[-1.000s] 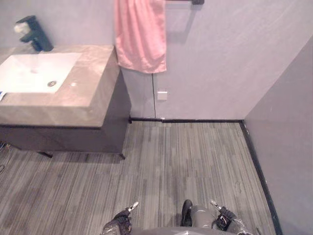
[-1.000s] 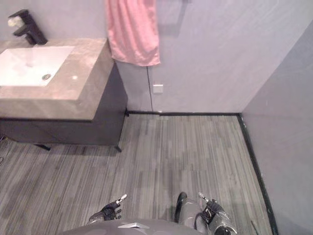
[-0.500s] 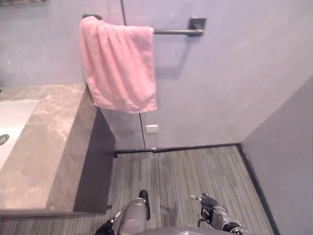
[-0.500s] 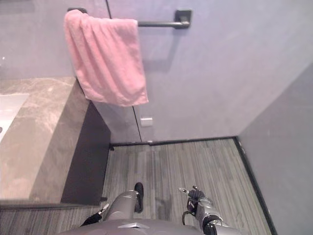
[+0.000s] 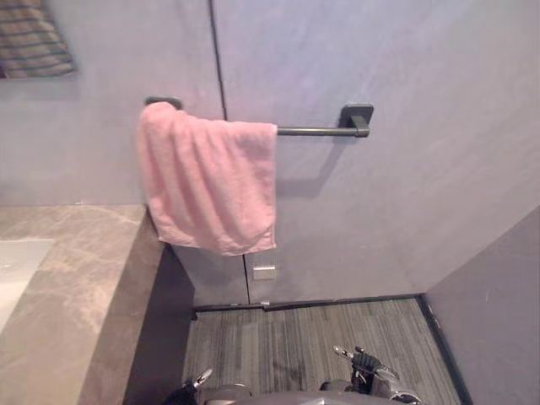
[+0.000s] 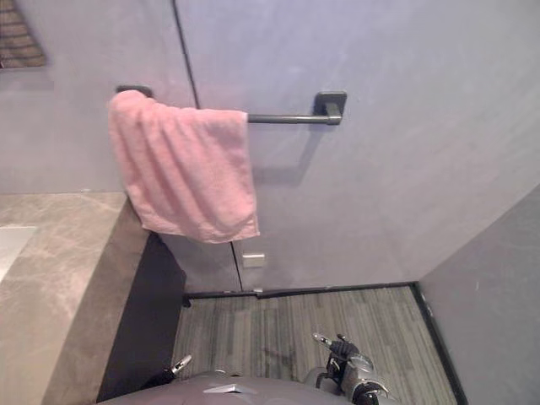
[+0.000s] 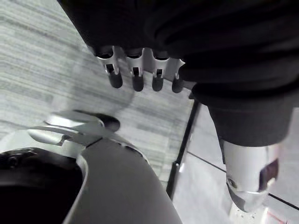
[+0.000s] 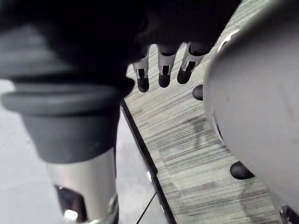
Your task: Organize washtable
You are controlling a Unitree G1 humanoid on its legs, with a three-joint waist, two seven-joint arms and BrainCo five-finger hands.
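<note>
A pink towel (image 5: 209, 186) hangs over the left part of a dark wall rail (image 5: 316, 130), just above the right end of the grey stone washtable (image 5: 80, 287). A strip of the white basin (image 5: 18, 268) shows at the far left. My left hand (image 7: 140, 70) hangs low by my side with fingers relaxed and nothing in it; a fingertip of it (image 5: 201, 377) shows at the bottom edge. My right hand (image 5: 364, 369) is also down low over the floor, fingers (image 8: 161, 67) loosely extended and empty.
A dark cabinet side (image 5: 164, 329) drops below the washtable. A white wall socket (image 5: 264, 272) sits under the towel. Grey striped floor (image 5: 295, 342) runs to a side wall (image 5: 498, 321) on the right. A mirror corner with a striped reflection shows top left.
The camera has swung up and to the right: the tap and most of the basin have left view, and the towel and rail now sit mid-picture. Both hands stay low and empty.
</note>
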